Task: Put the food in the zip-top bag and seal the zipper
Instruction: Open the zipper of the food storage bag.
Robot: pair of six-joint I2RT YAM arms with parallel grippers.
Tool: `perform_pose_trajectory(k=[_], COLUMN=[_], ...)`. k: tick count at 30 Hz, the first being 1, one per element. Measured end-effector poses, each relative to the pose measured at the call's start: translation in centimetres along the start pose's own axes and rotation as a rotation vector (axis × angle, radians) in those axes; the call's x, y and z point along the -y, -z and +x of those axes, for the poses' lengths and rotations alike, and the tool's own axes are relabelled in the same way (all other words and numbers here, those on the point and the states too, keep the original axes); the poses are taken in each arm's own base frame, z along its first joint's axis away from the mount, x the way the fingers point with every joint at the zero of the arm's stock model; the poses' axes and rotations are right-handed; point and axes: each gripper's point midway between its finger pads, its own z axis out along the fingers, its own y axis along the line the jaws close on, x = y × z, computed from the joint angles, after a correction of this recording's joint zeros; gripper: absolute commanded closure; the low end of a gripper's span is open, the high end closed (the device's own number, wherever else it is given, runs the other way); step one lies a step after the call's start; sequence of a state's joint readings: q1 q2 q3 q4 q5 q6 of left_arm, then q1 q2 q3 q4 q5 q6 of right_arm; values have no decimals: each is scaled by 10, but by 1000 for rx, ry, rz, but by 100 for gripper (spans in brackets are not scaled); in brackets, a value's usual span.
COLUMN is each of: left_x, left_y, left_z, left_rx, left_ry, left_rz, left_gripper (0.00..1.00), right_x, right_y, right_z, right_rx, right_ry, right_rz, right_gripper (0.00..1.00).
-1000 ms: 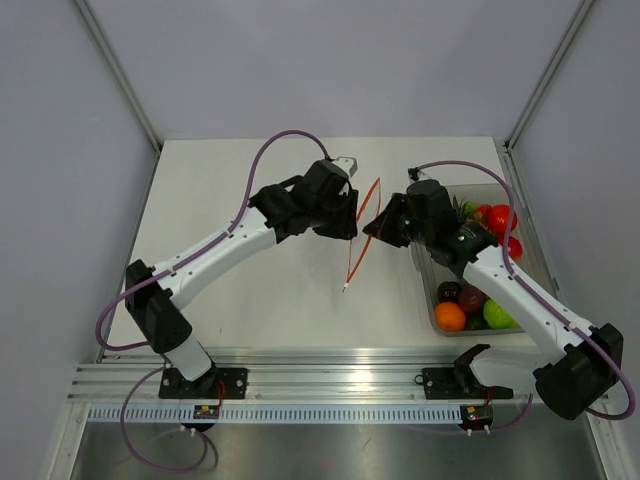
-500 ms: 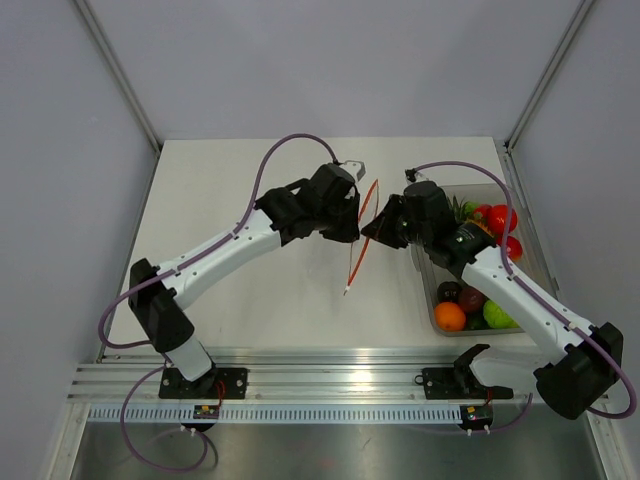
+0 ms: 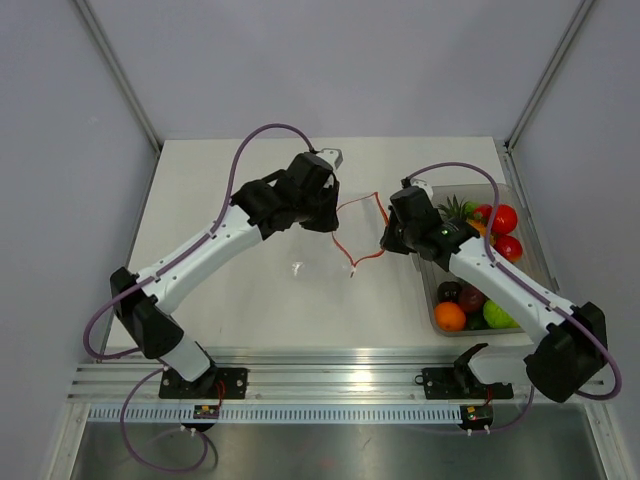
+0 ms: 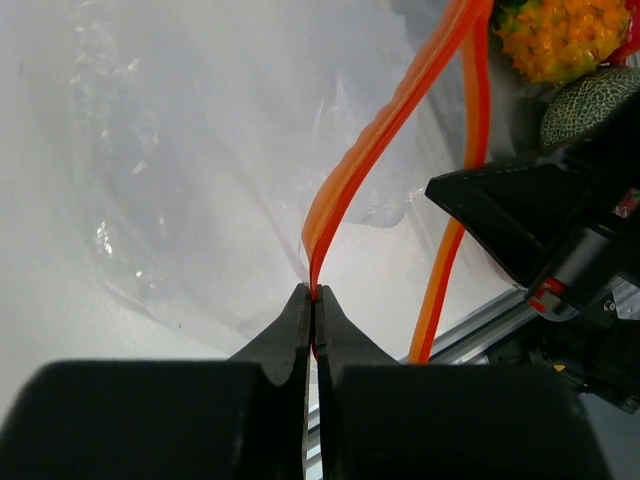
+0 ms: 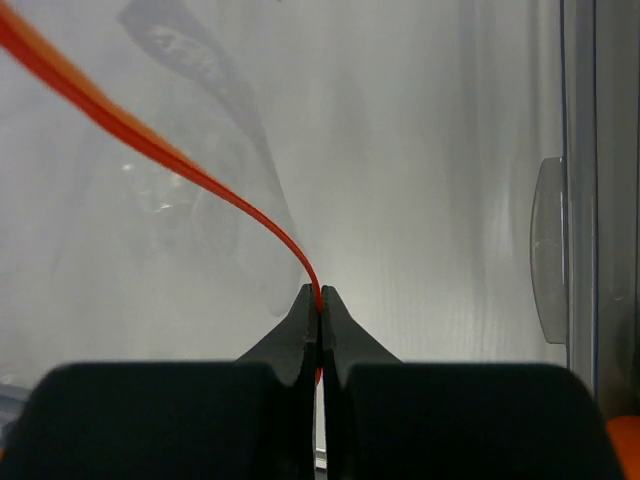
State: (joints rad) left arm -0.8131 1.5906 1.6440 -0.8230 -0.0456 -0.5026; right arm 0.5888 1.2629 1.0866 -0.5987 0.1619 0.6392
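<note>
Top view: the left gripper (image 3: pixel 336 208) and the right gripper (image 3: pixel 386 243) each pinch one lip of the zipper (image 3: pixel 352 268), holding the mouth of the bag (image 3: pixel 305 262) in a lopsided loop over the surface (image 3: pixel 220 170). The clear bag body below is hard to make out. All the food (image 3: pixel 450 316) lies in the bin (image 3: pixel 428 300) at right, none in the bag. Main risk: both grippers are occupied, so fetching a piece means one must let go, and the mouth would likely fall flat. Left wrist view: jaws pressed together on the very edge of the orange strip, only a sliver caught at the tips. A further outward pull could slide the thin plastic free. The pineapple (image 4: pixel 560 35) and a green piece (image 4: pixel 590 105) show beyond. Right wrist view: jaws likewise pinch the other lip at the tips, the strip curving away up-left, the bin wall just beside on the right. A swing toward the bin could drag the bag or clip that wall. The bowed, uneven lips may also meet misaligned when sealing.
</note>
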Motion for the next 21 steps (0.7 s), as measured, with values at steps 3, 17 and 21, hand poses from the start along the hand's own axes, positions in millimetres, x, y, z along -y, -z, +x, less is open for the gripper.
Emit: perform_pose_trajectory(k=[3,17,21], left_x=[-1,3,2], left_y=[5,1,-27], left_z=[-2,-8,3], left_rx=[5,-10,-61], left_ry=[2,8,22], left_rz=[-5,-13,-29], left_gripper=[100,100,100], right_x=[12,20,32], right_y=[-17,-24,-32], right_z=[9,6,7], right_rx=[-39,-35,-38], right_ry=[42,85,87], right_rz=[63,81,103], right_gripper=[100,100,97])
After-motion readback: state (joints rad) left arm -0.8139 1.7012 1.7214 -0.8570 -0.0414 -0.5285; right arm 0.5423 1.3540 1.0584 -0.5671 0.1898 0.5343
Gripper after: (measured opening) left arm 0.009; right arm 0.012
